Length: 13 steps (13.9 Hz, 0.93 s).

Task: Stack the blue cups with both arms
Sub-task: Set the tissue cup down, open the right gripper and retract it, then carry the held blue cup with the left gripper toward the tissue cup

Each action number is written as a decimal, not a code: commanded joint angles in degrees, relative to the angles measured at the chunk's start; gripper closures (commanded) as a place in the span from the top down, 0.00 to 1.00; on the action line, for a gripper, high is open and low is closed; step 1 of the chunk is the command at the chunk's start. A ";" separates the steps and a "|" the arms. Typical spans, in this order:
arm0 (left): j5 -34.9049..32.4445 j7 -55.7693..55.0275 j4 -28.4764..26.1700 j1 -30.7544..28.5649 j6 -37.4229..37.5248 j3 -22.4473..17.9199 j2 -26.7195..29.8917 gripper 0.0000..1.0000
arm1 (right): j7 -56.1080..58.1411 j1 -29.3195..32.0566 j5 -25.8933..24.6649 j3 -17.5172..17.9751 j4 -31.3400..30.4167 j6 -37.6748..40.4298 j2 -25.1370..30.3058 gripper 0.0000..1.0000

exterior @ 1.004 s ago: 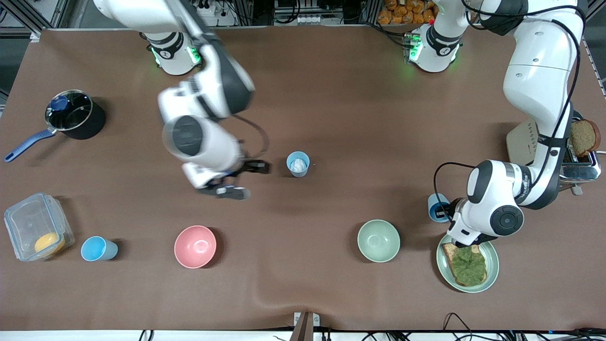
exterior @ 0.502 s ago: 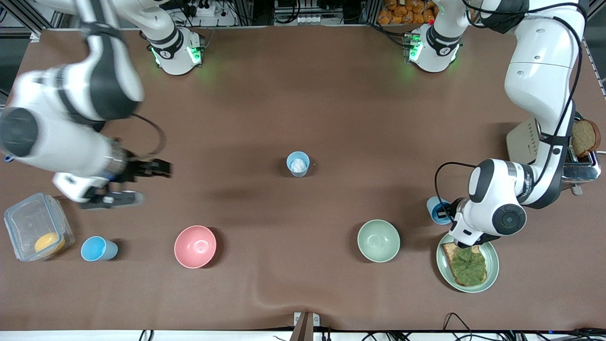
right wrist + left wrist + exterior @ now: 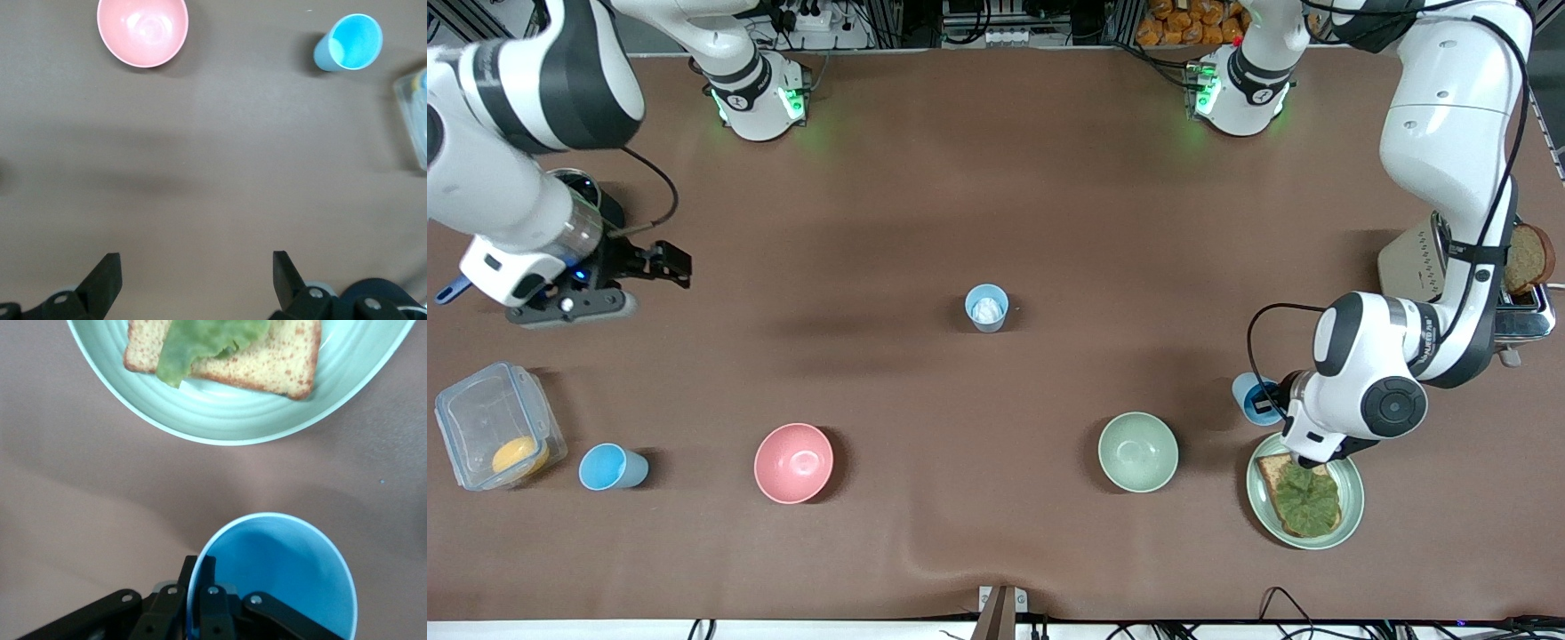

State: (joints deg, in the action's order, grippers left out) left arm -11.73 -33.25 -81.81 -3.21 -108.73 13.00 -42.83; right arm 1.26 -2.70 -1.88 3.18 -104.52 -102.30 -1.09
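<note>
A: Cups first. Where are they?

B: Three show. One blue cup [image 3: 1247, 397] sits in the left gripper [image 3: 1261, 404], toward the left arm's end of the table, at about ten o'clock from the green plate [image 3: 1352, 498] that carries toast with a lettuce leaf [image 3: 1305, 496]. In the left wrist view the black fingers [image 3: 212, 607] are clamped on the rim of that cup [image 3: 280, 577], one finger inside the wall and one outside, so the cup's open mouth lies just beside them.

A: And the others?

B: A paler cup with a white patch inside [image 3: 986, 308] stands alone near the middle of the table. A brighter cup [image 3: 609, 468] stands near the right arm's end, at nine o'clock from the pink bowl [image 3: 793, 462] and just beside a clear plastic box [image 3: 489, 427] holding something orange.

A: Right gripper?

B: The right gripper [image 3: 640, 267] hangs over bare table near a dark pot [image 3: 591, 191], fingers spread wide and holding nothing. The right wrist view shows its two fingertips [image 3: 107, 280] well apart, with the pink bowl [image 3: 142, 30] and the brighter cup [image 3: 350, 43] far off from them.

A: Anything else?

B: A pale green bowl [image 3: 1137, 452] at nine o'clock from the plate, and a toaster [image 3: 1494, 293] with a slice of brown bread [image 3: 1529, 256] at the left arm's end.
</note>
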 commanded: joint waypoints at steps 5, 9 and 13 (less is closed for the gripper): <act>-1.72 -11.37 -17.37 1.19 -14.69 0.71 12.13 0.00 | 1.89 2.79 3.71 -3.52 5.11 9.93 3.28 1.00; -2.07 -19.56 -24.98 4.95 -23.19 0.89 16.72 0.00 | 5.07 2.61 6.36 -6.78 4.85 9.14 2.84 1.00; -2.07 -26.07 -24.72 9.35 -23.10 0.89 17.52 0.00 | 5.42 2.18 5.22 -6.61 6.07 9.23 2.15 1.00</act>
State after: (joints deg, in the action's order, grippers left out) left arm -12.16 -55.78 -104.65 4.69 -130.99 14.18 -27.27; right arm 5.99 -0.49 3.46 -3.81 -100.01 -93.31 2.01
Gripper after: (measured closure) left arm 0.952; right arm 0.000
